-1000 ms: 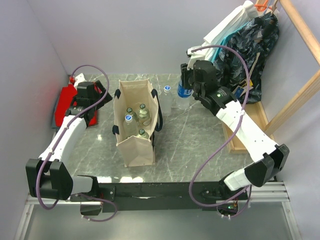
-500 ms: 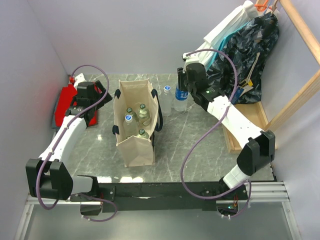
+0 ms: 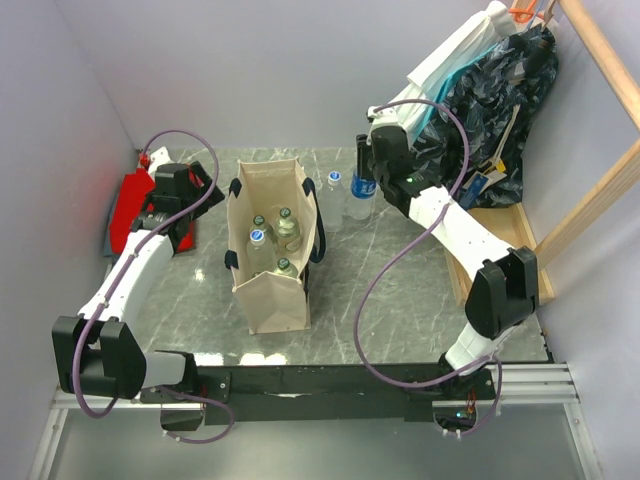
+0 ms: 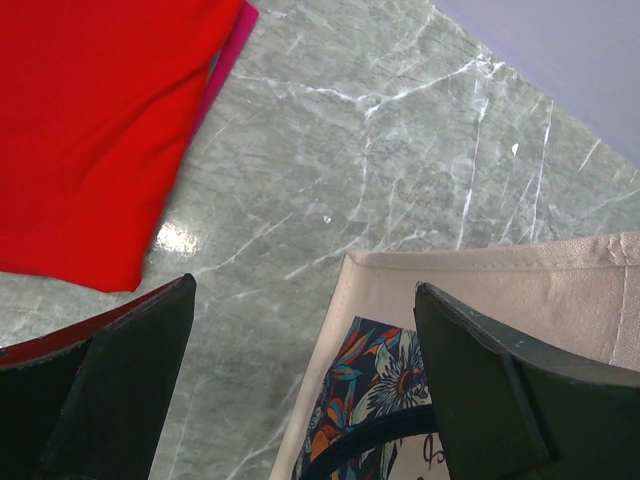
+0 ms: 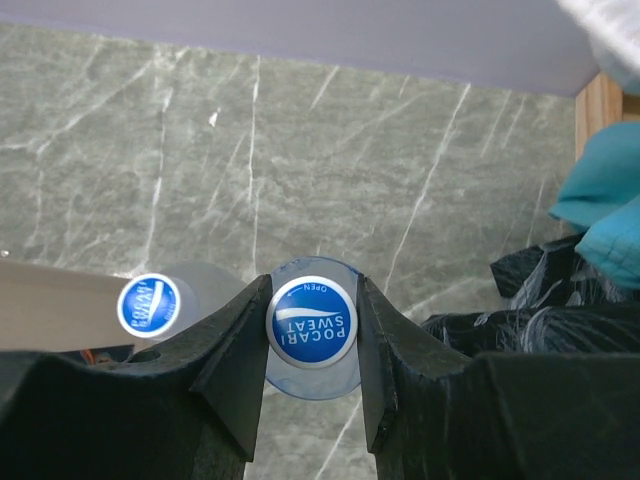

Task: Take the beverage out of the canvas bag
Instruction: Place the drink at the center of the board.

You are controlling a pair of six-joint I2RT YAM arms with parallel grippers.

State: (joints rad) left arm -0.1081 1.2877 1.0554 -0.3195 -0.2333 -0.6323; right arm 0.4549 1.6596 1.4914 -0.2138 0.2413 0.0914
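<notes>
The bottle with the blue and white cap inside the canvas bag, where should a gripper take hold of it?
Grip the bottle at its neck under the cap, coming straight down through the canvas bag's open top. It stands upright, the tall walls cover its sides, and other bottles crowd beside it.

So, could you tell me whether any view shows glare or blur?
Top external: sharp and evenly lit, with pale glare on the table along its near edge. Left wrist: one bright glare spot on the marble beside the red cloth, no blur. Right wrist: the centre cap has crisp print, the left cap looks slightly softer.
</notes>
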